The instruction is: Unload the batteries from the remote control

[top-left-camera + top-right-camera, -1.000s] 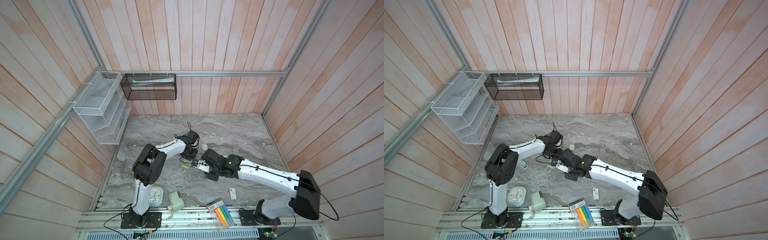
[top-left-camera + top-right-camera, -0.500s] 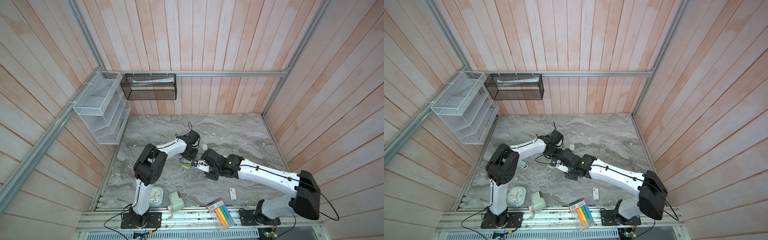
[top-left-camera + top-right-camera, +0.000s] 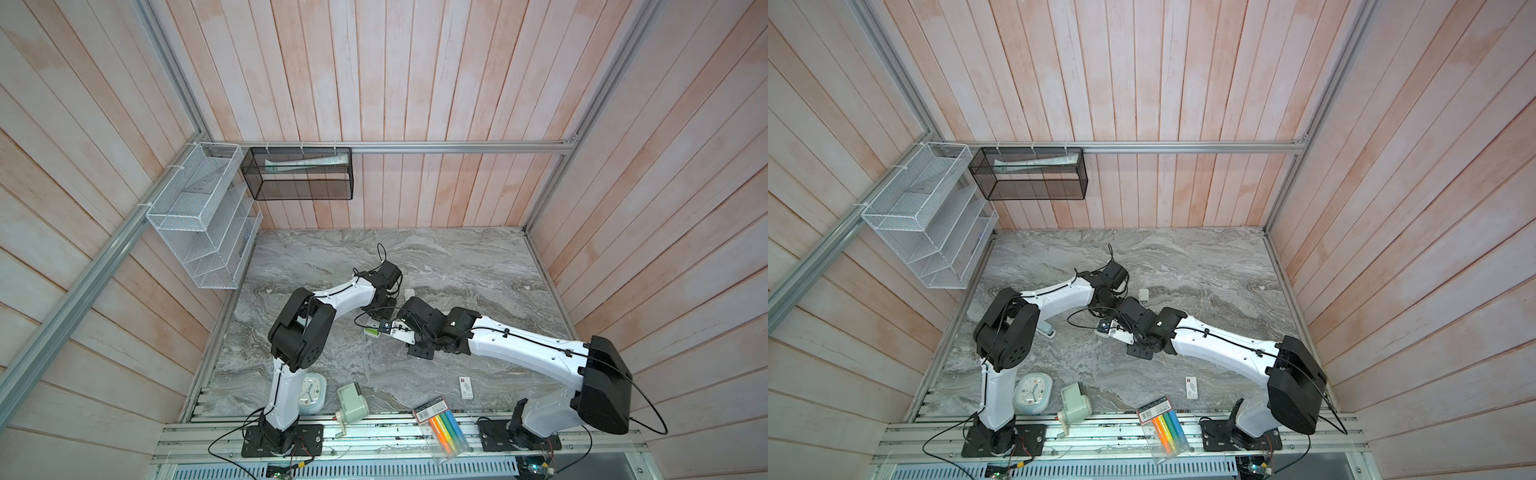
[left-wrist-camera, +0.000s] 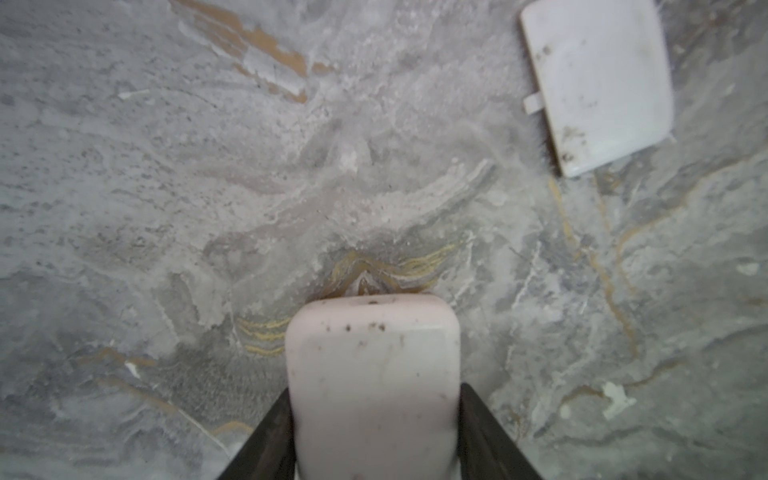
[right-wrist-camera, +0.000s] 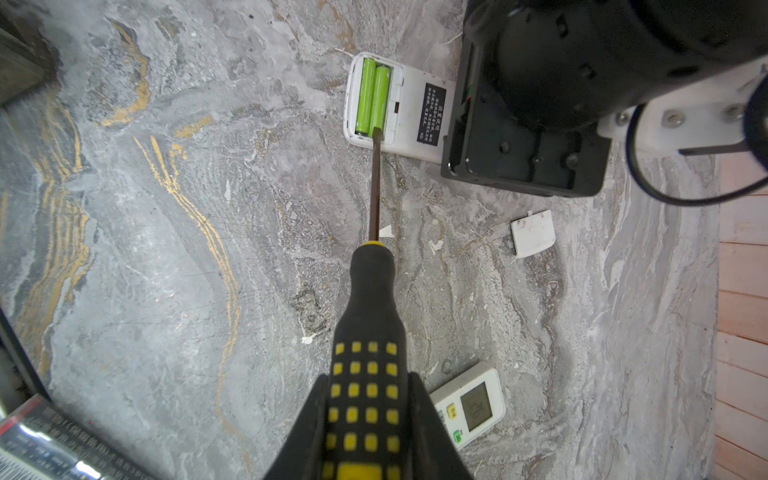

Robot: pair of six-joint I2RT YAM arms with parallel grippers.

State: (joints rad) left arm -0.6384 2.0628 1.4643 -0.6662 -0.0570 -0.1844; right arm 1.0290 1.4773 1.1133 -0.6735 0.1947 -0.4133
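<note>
**Entry: two lime-green batteries, seated in the opened remote**

**Location.** The batteries [image 5: 372, 97] lie side by side in the uncovered bay of the white remote control [image 5: 409, 124], which rests back-up at mid-table between your two arms.

**Tool.** The screwdriver [image 5: 371, 316] has its blade tip at the end of one cell, at the bay's edge.

**Holders.** Your right gripper [image 5: 370, 399] is clamped on the screwdriver's black-and-yellow handle. Your left gripper [image 4: 374, 415] pinches the remote's other end.

**Nearby.** The battery cover [image 4: 598, 83] lies loose on the marble, just right of the left gripper. A second remote [image 5: 469, 405], display up, lies apart.

**Hazards, as judged.**
- The tip may skate off the rounded cell if you lever too shallow.
- A cell freed suddenly could spring out and roll.
- The remote may twist in the left jaws, since only one end is held.

**Views.**
- Only the right wrist view shows both cells, the tip and the second remote.
- The top views show only a green speck [image 3: 371, 332] under the arms.
- The left wrist view confirms the pinch but shows no batteries.
</note>
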